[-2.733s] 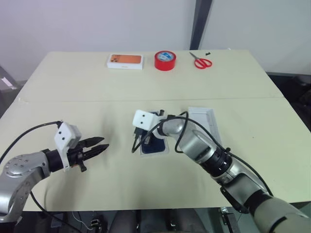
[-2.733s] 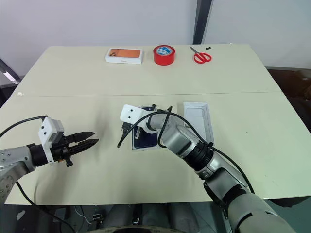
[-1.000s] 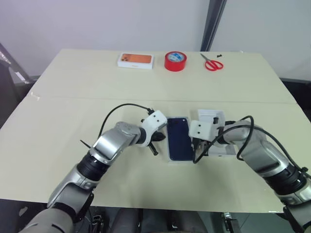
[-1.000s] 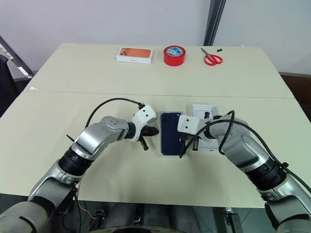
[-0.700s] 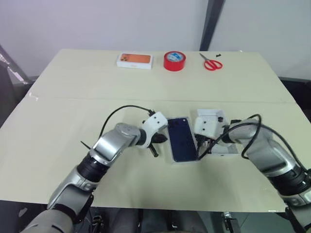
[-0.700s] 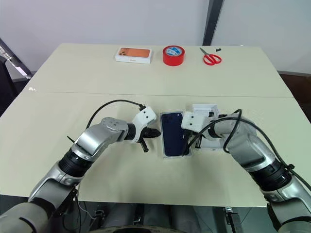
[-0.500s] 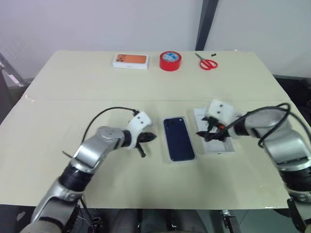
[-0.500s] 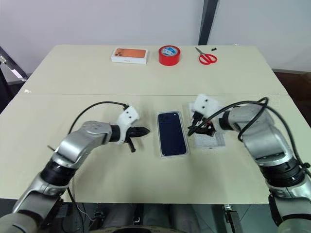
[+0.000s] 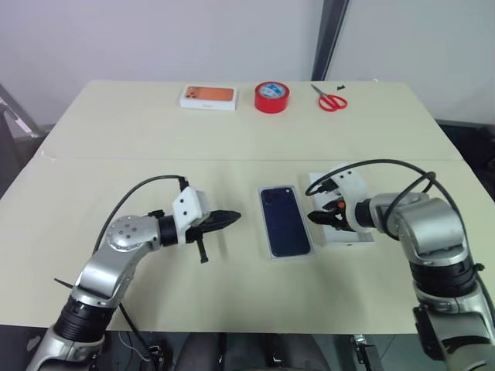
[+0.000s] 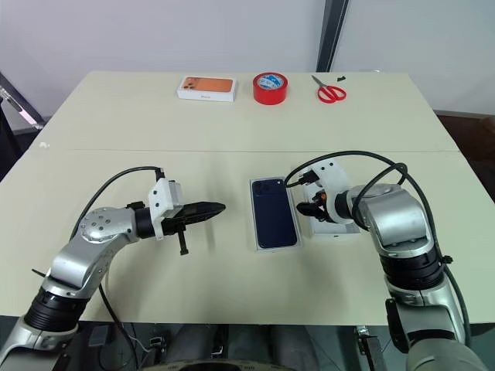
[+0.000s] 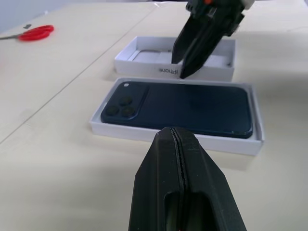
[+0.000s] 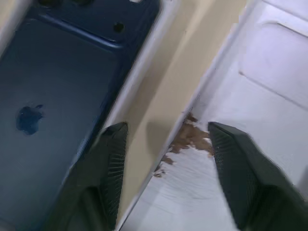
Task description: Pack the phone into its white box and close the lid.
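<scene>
Now, phone (image 9: pixel 285 220): lying back-up in the white box (image 9: pixel 288 252), mid-table.
Lid (image 9: pixel 345 233): just right of it, inside up.
Left gripper (image 9: pixel 232 216): closed, empty.
Right gripper (image 12: pixel 163 144): parted over the lid's near wall, holding nothing.

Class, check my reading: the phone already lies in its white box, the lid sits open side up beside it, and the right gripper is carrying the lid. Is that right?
Not quite. The right gripper carries nothing: the right wrist view shows its fingers apart astride the near wall of the lid, which rests on the table. The rest holds: the phone lies in the white box, the lid beside it, open side up.
</scene>
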